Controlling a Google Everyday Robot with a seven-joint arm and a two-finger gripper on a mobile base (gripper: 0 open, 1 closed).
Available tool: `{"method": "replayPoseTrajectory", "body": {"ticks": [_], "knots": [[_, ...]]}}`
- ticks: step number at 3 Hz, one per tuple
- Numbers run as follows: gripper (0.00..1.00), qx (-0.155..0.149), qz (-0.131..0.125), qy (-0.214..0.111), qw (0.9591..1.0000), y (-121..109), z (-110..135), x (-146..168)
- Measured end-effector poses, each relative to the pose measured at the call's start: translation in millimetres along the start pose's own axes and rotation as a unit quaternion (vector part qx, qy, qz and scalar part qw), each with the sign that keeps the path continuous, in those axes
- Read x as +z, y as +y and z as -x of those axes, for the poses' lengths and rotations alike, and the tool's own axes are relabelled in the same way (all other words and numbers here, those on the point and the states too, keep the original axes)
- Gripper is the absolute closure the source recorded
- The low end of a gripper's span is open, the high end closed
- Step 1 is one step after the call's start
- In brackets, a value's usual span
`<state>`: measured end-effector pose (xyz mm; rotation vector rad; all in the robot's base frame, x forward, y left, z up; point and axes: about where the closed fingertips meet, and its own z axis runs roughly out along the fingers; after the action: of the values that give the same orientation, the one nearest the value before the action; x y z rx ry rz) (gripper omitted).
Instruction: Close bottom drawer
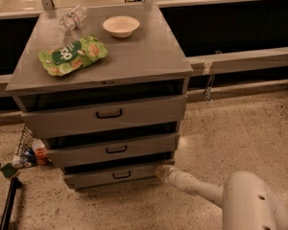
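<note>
The gripper (164,171), grip state not discernible, sits at the 3 o'clock end of the bottom drawer (101,177); best pushed squarely toward 12 o'clock, avoiding skew

Cabinet (105,114): plain grey, counter (139,56) included. Bottom drawer (86,178), lowest in the cabinet: grey front, black handle (121,175). Gripper (162,171), at the cabinet's lower right corner by that drawer: pale cream. Arm (201,188) behind it: white. On the cabinet: bag (73,55), green with white lettering; bowl (121,26), cream. Floor (240,138) beside the cabinet: beige, speckled.
</note>
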<state>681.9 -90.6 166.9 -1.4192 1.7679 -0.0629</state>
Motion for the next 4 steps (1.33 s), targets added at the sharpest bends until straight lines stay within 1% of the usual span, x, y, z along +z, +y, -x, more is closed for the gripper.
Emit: {"method": "replayPoseTrajectory", "body": {"ticks": [1, 2, 3, 4], "knots": [[1.00, 0.002, -0.007, -0.010, 0.9999, 0, 2, 1], [1.00, 0.004, 0.005, -0.038, 0.9993, 25, 9, -9], [1.00, 0.007, 0.045, -0.071, 0.9964, 45, 37, -36], [0.99, -0.003, 0.108, -0.072, 0.9916, 68, 59, -90]]}}
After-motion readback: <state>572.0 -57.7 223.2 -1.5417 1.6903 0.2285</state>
